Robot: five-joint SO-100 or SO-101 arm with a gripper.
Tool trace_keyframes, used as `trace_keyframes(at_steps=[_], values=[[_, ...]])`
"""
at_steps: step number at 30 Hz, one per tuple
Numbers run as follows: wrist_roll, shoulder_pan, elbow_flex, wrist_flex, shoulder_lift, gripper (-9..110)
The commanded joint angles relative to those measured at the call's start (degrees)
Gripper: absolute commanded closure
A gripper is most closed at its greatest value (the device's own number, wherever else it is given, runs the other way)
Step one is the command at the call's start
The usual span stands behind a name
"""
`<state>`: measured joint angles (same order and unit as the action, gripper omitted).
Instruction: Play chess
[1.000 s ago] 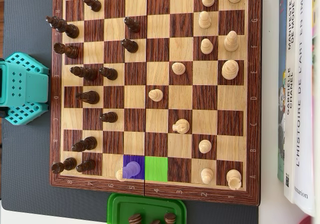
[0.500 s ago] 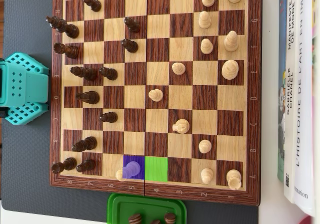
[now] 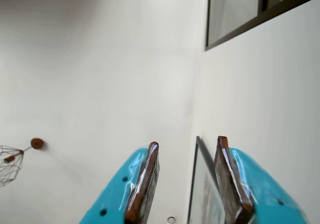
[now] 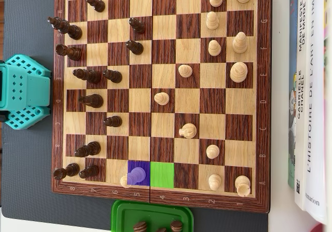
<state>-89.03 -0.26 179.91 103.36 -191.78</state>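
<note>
No movement since the earlier overhead frames: pieces and teal arm base (image 4: 23, 92) unchanged. Hand (image 3: 187, 179) pointing up at wall and ceiling in wrist view, released, gap between the two brown-padded fingers (image 3: 144, 184), nothing held. Framed picture (image 3: 202, 194) visible through the gap, window frame (image 3: 240, 13) upper right, wire lamp (image 3: 10, 161) at left edge.

Overhead view: chessboard (image 4: 161, 201) on dark mat (image 4: 28, 164) on worktop. Dark pieces (image 4: 91, 76) clustered on left side, light pieces (image 4: 215, 48) mostly on right. Purple-tinted square (image 4: 139, 165) near bottom edge with a purple-tinted pawn (image 4: 136, 176) on it; green-tinted square (image 4: 162, 174) just right of it, unoccupied. Light top of the same piece sticking out of the tint on its left. Green tray (image 4: 153, 214) below board, holding dark captured pieces (image 4: 140, 226). Books (image 4: 308, 97) at right edge.
</note>
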Motion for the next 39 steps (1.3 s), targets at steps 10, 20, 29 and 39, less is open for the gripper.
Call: trace_keyframes(at_steps=[10, 20, 29, 39], values=[[-0.18, 0.18, 1.14, 0.0, -0.09, 85], [0.18, 0.18, 1.14, 0.0, -0.09, 85], [0.35, 0.35, 1.14, -0.53, 0.0, 85], [0.44, 0.35, 1.14, -16.61, 0.0, 85]])
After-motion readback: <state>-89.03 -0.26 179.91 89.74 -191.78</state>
